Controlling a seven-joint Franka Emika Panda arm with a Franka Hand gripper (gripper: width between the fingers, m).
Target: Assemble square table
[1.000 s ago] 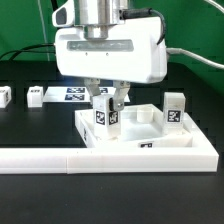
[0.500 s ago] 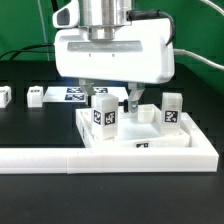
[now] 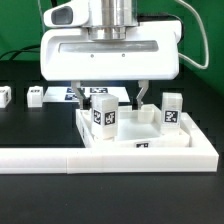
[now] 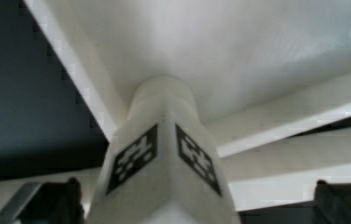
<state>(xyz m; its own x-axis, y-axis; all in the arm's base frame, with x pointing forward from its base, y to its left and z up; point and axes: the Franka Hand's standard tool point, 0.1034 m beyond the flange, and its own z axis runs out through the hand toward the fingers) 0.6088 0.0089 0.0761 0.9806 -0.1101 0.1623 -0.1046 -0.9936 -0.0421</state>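
**Counting the legs: two stand in the tabletop, two lie loose**

Near the bench [image 3: 30, 125] edge on the exterior view's left lie the first loose leg [image 3: 4, 93] and the second loose leg [image 3: 35, 96], not yet fitted. The marker board [image 3: 70, 94] is just beside them. Further right, the tabletop [image 3: 125, 138] rests against the long barrier [image 3: 60, 158]. The left leg [image 3: 103, 115] stands upright in it. The hand [image 3: 111, 97] hangs over this leg, fingers spread wide, apart from it. The right leg [image 3: 174, 110] stands at another corner. I judge the task about half done; whether these legs sit tight, I cannot tell.
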